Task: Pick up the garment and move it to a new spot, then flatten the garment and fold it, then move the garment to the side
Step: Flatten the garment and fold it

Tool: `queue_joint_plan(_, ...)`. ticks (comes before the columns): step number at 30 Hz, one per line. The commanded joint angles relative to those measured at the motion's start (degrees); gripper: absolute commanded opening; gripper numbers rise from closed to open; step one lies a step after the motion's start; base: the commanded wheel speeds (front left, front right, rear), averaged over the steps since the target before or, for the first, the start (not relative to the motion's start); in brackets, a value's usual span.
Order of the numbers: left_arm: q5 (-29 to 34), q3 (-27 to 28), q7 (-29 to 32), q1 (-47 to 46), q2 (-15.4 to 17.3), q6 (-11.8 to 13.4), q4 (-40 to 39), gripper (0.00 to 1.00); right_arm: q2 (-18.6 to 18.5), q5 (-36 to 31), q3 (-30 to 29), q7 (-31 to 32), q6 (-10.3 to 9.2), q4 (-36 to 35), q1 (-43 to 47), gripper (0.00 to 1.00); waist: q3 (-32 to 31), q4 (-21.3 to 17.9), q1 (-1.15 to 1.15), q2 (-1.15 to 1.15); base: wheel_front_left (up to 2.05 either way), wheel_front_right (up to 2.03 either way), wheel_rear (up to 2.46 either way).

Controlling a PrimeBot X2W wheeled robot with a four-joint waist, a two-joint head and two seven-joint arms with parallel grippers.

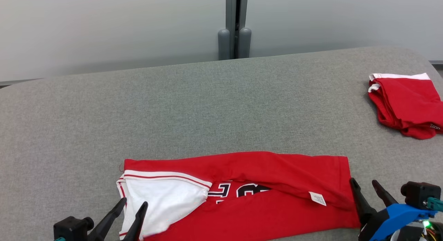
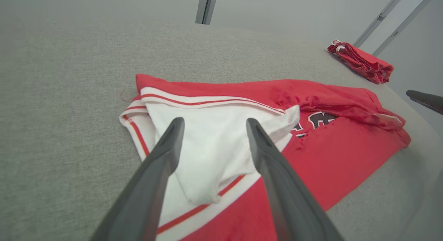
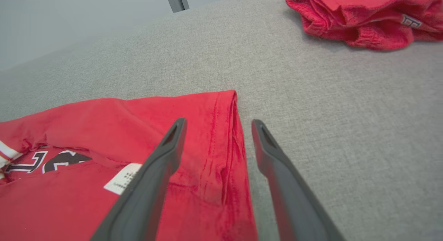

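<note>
Red jersey (image 1: 263, 206) lies on the grey fabric-covered counter (image 1: 173, 106), near edge, roughly centre. It is laid out as a long left-to-right strip, with its far long edge folded over toward the near side. White panel (image 1: 162, 199) with red striping sits at the left end. Black lettering (image 1: 238, 190) outlined in white shows mid-strip, partly under the fold. White care label (image 1: 317, 198) sits on the fold toward the right end.

Left gripper (image 1: 134, 201): jaws apart, nothing between them, placed over the white panel at the jersey's near-left corner. Left wrist view agrees: left gripper (image 2: 214, 121) is spread wide above the white cloth. Can't tell whether the tips touch it.

Right gripper (image 1: 362, 181): jaws apart, empty, at the jersey's right hem. In the right wrist view the right gripper (image 3: 218, 122) straddles that hem, one finger over the red cloth (image 3: 104, 123) and the other over bare counter. Label (image 3: 121, 180) is just left of it.

Second red garment (image 1: 406, 102), white trim, lies bundled at the far right of the counter, well apart from the jersey. A grey post (image 1: 235, 26) stands behind the far edge.
</note>
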Motion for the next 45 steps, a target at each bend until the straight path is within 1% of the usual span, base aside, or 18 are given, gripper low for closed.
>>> queue_joint_plan(1,-0.2,1.0,-0.5,0.7,-0.2,-0.1,-0.1,1.00,0.2,0.2,-0.5,-0.6,0.01,0.1,1.0,1.00,-0.2,-0.1,0.00,0.00,0.00,0.00,0.00)
queue_joint_plan(4,0.6,4.6,-1.1,2.6,-1.1,0.9,-1.3,1.00,0.4,0.3,-1.8,-1.4,0.01,0.4,1.8,1.00,-0.5,-0.1,0.00,0.00,0.00,0.00,0.00)
queue_joint_plan(6,2.0,8.0,-1.2,3.6,-2.3,1.6,-2.9,1.00,0.5,-0.1,-2.6,-1.9,0.01,0.5,1.9,1.00,-0.7,0.1,0.00,0.00,0.00,0.00,0.00)
queue_joint_plan(9,5.6,11.6,-1.2,5.2,-3.7,3.4,-4.3,1.00,0.6,-0.3,-3.3,-2.1,0.01,0.7,1.5,1.00,-0.9,0.4,0.00,0.00,0.00,0.00,0.00)
queue_joint_plan(15,12.1,14.8,-1.2,4.4,-7.0,8.0,-5.0,1.00,0.7,-1.8,-2.0,-1.7,0.01,2.0,-1.0,1.00,-0.6,0.8,0.00,0.00,0.00,0.00,0.00)
queue_joint_plan(20,15.6,16.9,-1.2,3.1,-10.7,11.8,-5.2,1.00,-0.2,-4.6,0.0,-1.8,0.01,6.4,-2.8,1.00,0.4,1.6,0.00,0.00,0.00,0.00,0.00)
queue_joint_plan(24,16.8,18.1,-1.2,2.7,-12.7,13.0,-5.2,1.00,-0.9,-8.4,0.2,-3.4,0.01,10.6,-3.7,1.00,1.2,2.3,0.00,0.00,0.00,0.00,0.00)
queue_joint_plan(27,17.7,18.2,-1.2,2.5,-13.2,13.6,-4.9,1.00,-0.6,-8.8,0.4,-4.0,0.01,13.8,-4.3,1.00,1.8,2.6,0.00,0.00,0.00,0.00,0.00)
queue_joint_plan(31,18.5,18.6,-1.2,2.4,-13.1,14.1,-4.8,1.00,-0.1,-8.2,1.6,-3.6,0.01,18.3,-4.9,1.00,2.3,2.7,0.00,0.00,0.00,0.00,0.00)
queue_joint_plan(32,18.5,18.7,-1.2,2.4,-13.1,14.2,-4.8,1.00,0.0,-7.9,2.0,-3.4,0.02,19.2,-5.1,0.46,2.4,2.7,0.00,0.00,0.00,0.00,0.00)
queue_joint_plan(33,18.6,18.8,-1.2,2.3,-13.1,14.3,-4.9,1.00,0.2,-7.7,2.2,-3.4,0.02,19.9,-5.5,0.30,2.6,2.6,0.00,0.00,0.00,0.00,0.00)
queue_joint_plan(34,18.7,18.9,-1.2,2.2,-13.1,14.4,-5.0,1.00,0.2,-7.4,2.5,-3.5,0.02,20.4,-5.9,0.08,2.7,2.6,0.00,0.00,0.00,0.00,0.00)
queue_joint_plan(35,18.8,19.0,-1.2,2.2,-13.0,14.4,-5.0,1.00,0.3,-7.0,2.4,-3.9,0.02,20.7,-6.4,0.00,2.8,2.4,0.00,0.00,0.00,0.00,0.00)
queue_joint_plan(38,19.0,19.0,-1.2,1.9,-13.0,14.6,-5.2,1.00,-0.2,-6.3,1.3,-5.3,-0.01,20.8,-8.4,0.00,3.1,1.7,0.00,0.00,0.00,0.00,0.00)
queue_joint_plan(42,18.4,19.1,-1.2,1.6,-13.5,14.7,-5.4,1.00,-3.0,-6.3,-2.0,-6.5,-0.05,19.9,-11.4,0.00,3.1,0.5,0.00,0.00,0.00,0.00,0.00)
queue_joint_plan(44,18.6,18.7,-0.9,1.4,-13.6,14.6,-5.6,1.00,-4.1,-5.4,-3.9,-5.8,-0.04,19.5,-12.1,0.00,3.1,0.2,0.00,0.00,0.00,0.00,0.00)
queue_joint_plan(45,18.8,18.4,-0.8,1.2,-13.6,14.5,-5.7,1.00,-5.2,-5.3,-5.0,-5.5,-0.05,19.2,-12.3,0.00,3.1,0.1,0.00,0.00,0.00,0.00,0.00)
